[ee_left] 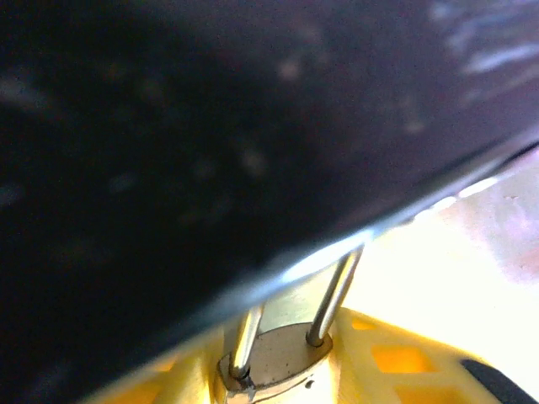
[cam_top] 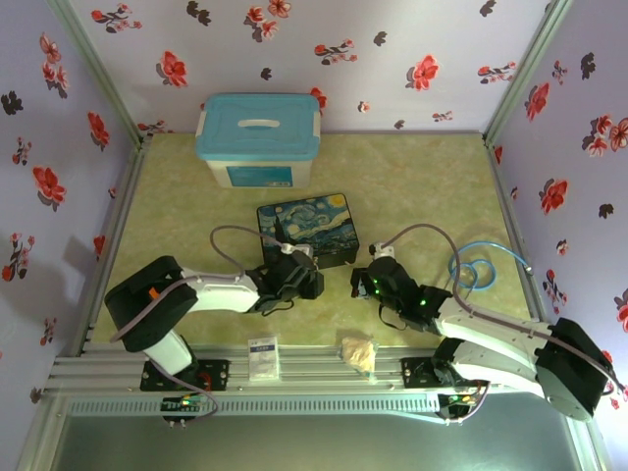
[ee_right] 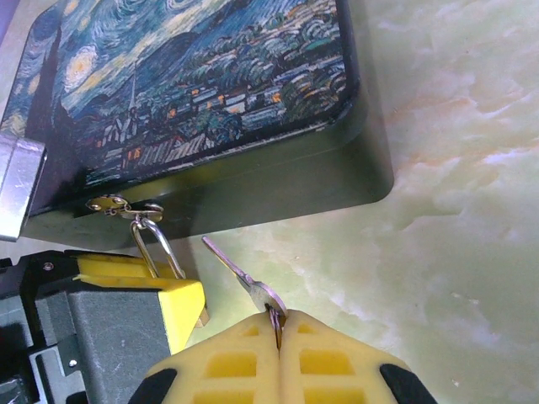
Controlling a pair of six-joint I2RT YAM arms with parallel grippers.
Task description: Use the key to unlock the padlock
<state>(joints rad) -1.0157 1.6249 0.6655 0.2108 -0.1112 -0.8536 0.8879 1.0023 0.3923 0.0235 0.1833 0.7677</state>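
Note:
The brass padlock [ee_left: 278, 360] hangs by its silver shackle [ee_right: 157, 244] from the clasp [ee_right: 126, 205] on the front of the painted box [cam_top: 309, 229]. My left gripper [ee_left: 274, 374] is at the box's front. Its yellow pads [ee_left: 370, 358] are closing on the padlock's body from both sides. My right gripper [ee_right: 278, 326] is shut on the bow of the small silver key [ee_right: 246, 282]. The key's blade points up and left toward the padlock, a short gap away from the left gripper's yellow finger [ee_right: 178, 296]. In the top view the left gripper [cam_top: 299, 271] and right gripper [cam_top: 361, 281] face each other in front of the box.
A blue-lidded plastic bin [cam_top: 258, 137] stands behind the painted box. A beige crumpled wrapper [cam_top: 358, 351] and a small white packet [cam_top: 263, 358] lie on the near rail. A blue cable loop [cam_top: 478, 265] lies at the right. Flowered walls enclose the table.

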